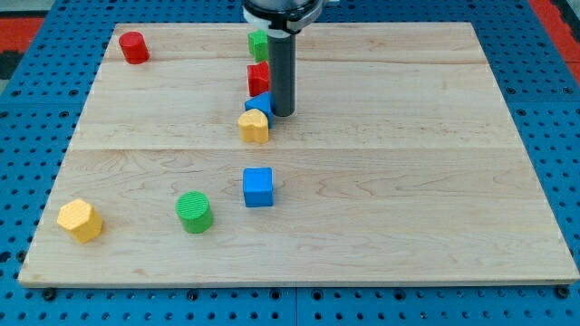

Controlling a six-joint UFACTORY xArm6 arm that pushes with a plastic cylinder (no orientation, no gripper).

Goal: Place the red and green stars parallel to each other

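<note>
Beside my tip (283, 113), blue block (261, 103).

My tip (283, 113) touching blue block (260, 101), below red star (258, 78), green star (258, 43).

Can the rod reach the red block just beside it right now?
Probably yes: my tip sits right beside the red block, nothing between them, though the rod hides its edge.

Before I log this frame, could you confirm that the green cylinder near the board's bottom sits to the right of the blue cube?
Not quite: in the camera view the green cylinder near the wooden board's bottom sits to the left of the blue cube, not to its right. My tip is higher up, by the stacked-looking cluster.
</note>
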